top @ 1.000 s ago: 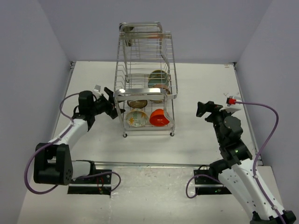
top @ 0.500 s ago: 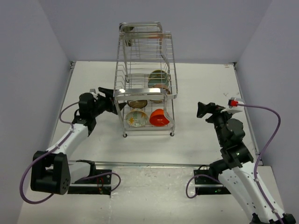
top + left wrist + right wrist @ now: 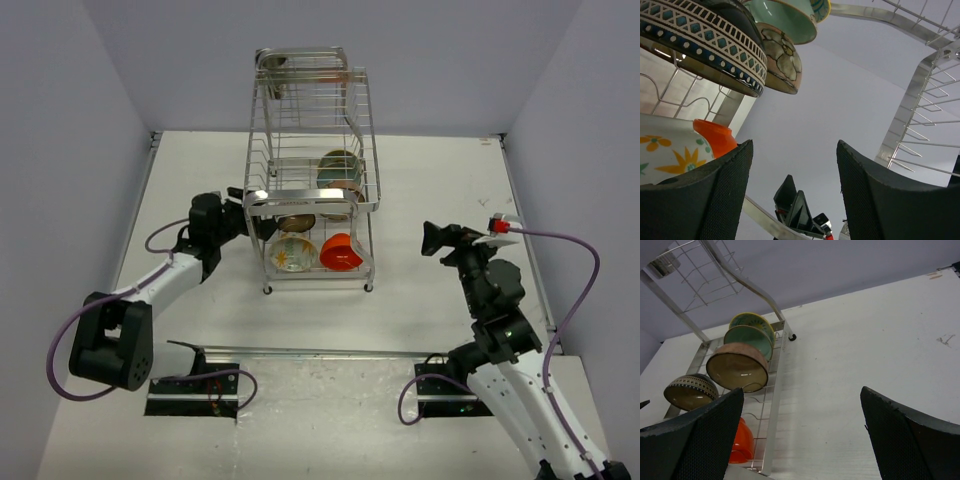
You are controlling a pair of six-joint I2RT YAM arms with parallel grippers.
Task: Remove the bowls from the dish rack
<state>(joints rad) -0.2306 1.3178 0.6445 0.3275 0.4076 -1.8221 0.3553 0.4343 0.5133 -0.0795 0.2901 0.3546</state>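
We are holding our left hand [image 3: 794, 146] low at the left end of the dish rack [image 3: 310, 198], which is standing upright in the middle of the table [image 3: 440, 170]. The hand is pointing in toward the rack's lower tier. Its jaws are standing well apart and nothing is sitting between them.

In the left wrist view, the pale flowered bowl [image 3: 662, 155] is showing just past the finger [image 3: 715, 200] on the left of the picture. The orange-red bowl [image 3: 715, 136] is sitting right behind it. Whether that finger is touching the pale bowl we cannot tell. Seen from above, these two bowls are standing on edge side by side in the lower tier, the pale one on the left and the orange-red one on the right.

Above them a dark bowl with a patterned band [image 3: 700, 45] is resting on the wires. Farther along, a brown bowl with an olive inside [image 3: 737, 369] and a greenish bowl [image 3: 751, 337] are leaning one behind the other in the lower tier. Every bowl we are seeing is sitting in the rack.

We are hovering our right hand [image 3: 428, 240] over the table, well apart from the rack on its right side and facing it. Its jaws are spread wide and are gripping nothing.
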